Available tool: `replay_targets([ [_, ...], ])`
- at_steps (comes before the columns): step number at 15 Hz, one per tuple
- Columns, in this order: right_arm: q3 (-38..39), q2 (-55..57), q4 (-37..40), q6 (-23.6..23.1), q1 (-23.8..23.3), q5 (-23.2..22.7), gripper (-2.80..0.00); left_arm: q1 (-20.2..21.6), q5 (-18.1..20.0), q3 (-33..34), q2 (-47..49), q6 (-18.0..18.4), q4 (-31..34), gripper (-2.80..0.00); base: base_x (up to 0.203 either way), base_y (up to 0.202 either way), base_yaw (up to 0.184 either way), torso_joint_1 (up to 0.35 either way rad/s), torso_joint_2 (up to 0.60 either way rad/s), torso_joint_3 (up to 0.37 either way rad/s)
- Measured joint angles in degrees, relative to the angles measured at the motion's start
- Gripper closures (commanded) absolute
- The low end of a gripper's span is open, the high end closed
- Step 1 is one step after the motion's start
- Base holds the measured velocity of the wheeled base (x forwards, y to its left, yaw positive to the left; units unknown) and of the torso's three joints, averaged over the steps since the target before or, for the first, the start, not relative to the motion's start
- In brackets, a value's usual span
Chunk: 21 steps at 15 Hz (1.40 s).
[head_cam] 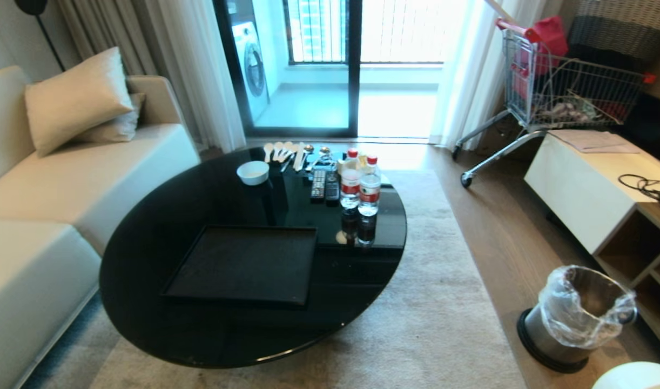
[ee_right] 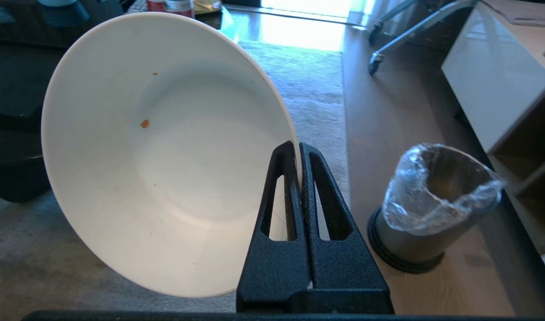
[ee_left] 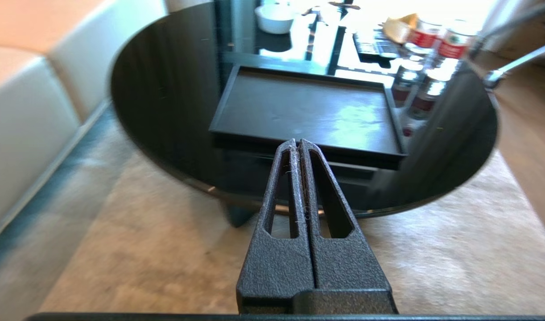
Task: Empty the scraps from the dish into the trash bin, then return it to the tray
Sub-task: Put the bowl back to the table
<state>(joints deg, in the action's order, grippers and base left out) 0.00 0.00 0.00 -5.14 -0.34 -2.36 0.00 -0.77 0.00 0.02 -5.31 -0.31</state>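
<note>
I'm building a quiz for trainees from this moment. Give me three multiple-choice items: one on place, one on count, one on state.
1. Where is the trash bin?
A on the table
B on the floor
C on the sofa

2. How many red-capped water bottles stand on the table?
A two
B five
C none

3. What is the dish like?
A heaped with scraps
B nearly empty, gripped by the right tool
C lying on the tray

Answers: 1 B, it stands on the wood floor beside the rug; 2 A, two caps show; 3 B, only tiny orange specks remain.
</note>
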Motion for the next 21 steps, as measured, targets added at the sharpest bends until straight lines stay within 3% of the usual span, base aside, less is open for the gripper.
replay_targets([
  [9, 0.0, 0.0, 0.0, 0.2, -0.01, 0.0, 0.0, 0.0, 0.0, 0.0, 0.0, 0.02, 0.0, 0.0, -0.001, -0.009, 0.159, 0.003, 0.0, 0.003],
  [21, 0.0, 0.0, 0.0, 0.27, -0.01, 0.05, 0.0, 0.0, 0.01, 0.0, 0.0, 0.07, -0.02, 0.0, 0.025, 0.0, 0.005, 0.0, 0.0, 0.001],
])
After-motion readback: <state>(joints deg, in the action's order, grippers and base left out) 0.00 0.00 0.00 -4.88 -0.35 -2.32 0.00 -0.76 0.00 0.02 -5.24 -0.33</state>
